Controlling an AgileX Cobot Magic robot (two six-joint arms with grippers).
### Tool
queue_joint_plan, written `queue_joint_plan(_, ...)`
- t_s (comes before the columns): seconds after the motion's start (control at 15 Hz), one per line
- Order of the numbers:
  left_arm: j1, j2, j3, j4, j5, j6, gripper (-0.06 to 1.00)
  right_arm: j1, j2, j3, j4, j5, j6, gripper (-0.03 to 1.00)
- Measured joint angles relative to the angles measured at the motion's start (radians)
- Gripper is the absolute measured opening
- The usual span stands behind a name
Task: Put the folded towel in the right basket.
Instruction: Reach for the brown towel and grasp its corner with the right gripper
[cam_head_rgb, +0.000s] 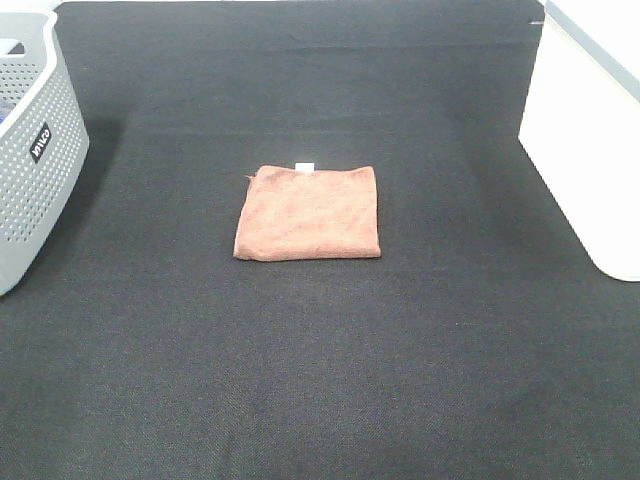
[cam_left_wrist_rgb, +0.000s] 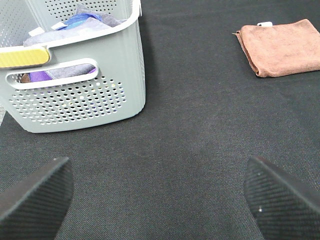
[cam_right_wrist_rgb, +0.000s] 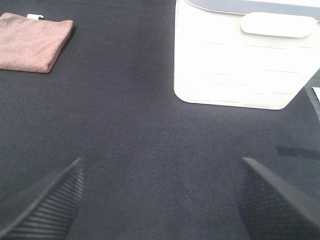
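Note:
A folded brown towel (cam_head_rgb: 308, 213) with a small white tag lies flat in the middle of the black mat. It also shows in the left wrist view (cam_left_wrist_rgb: 280, 46) and in the right wrist view (cam_right_wrist_rgb: 32, 42). The white right basket (cam_head_rgb: 590, 130) stands at the right edge; the right wrist view shows its side and handle (cam_right_wrist_rgb: 240, 55). Neither arm shows in the exterior high view. My left gripper (cam_left_wrist_rgb: 160, 200) is open and empty, well short of the towel. My right gripper (cam_right_wrist_rgb: 160, 200) is open and empty, short of the white basket.
A grey perforated basket (cam_head_rgb: 30, 150) stands at the left edge; the left wrist view shows it (cam_left_wrist_rgb: 75, 80) holding blue and purple cloths. The black mat (cam_head_rgb: 320, 380) covers the table.

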Motion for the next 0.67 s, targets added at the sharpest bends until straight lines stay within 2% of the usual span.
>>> queue_joint_plan(0.67,0.000,0.000,0.000,0.000,0.000,0.000,0.88,0.000,0.000,0.000,0.000,0.000,0.000,0.78)
